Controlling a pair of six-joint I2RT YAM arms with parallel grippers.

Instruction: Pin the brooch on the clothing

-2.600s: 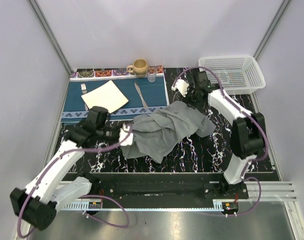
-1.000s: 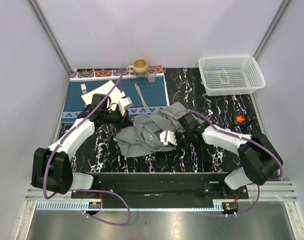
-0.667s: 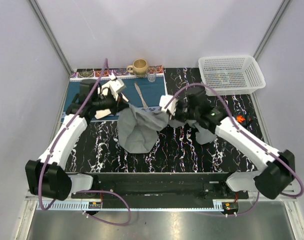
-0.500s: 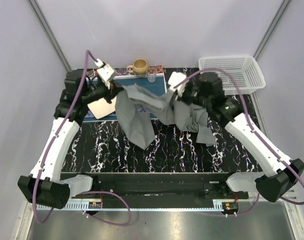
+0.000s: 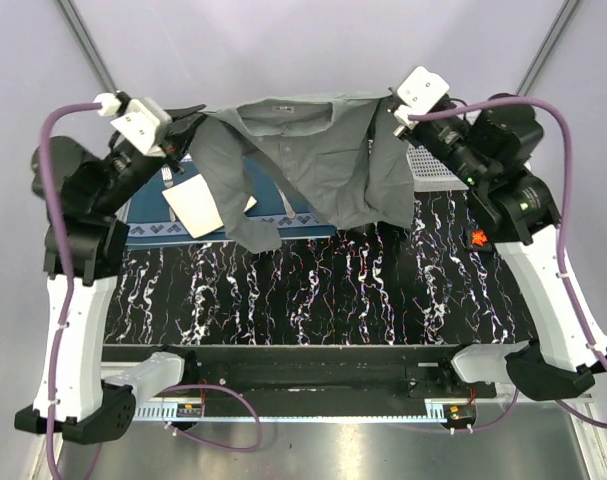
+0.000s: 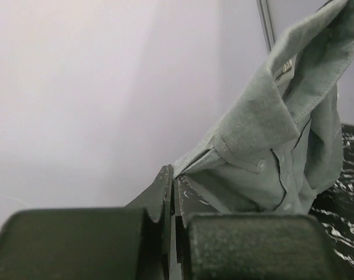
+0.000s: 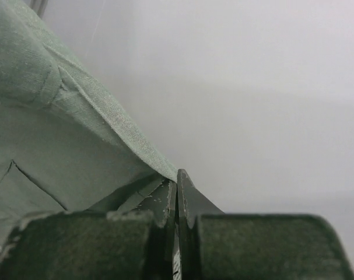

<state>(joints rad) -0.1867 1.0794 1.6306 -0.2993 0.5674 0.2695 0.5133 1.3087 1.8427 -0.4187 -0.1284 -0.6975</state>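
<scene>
shirt [image 5: 318,150] hangs spread left-to-right above desk [image 5: 333,290] | left gripper [image 5: 188,122] and right gripper [image 5: 391,112]: jaws each clamped on a shoulder | brooch [image 5: 478,238] lies on desk, well below shirt, nearer right gripper

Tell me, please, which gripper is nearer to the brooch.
Right. The right gripper, shut on one shoulder of the shirt, is up and to the left of the brooch in the top view. The left gripper grips the other shoulder, the whole shirt's width farther away.

The grey shirt [image 5: 318,150] hangs spread out, collar up; the tiny orange-red brooch [image 5: 478,238] lies well apart on the table [image 5: 383,290].
</scene>
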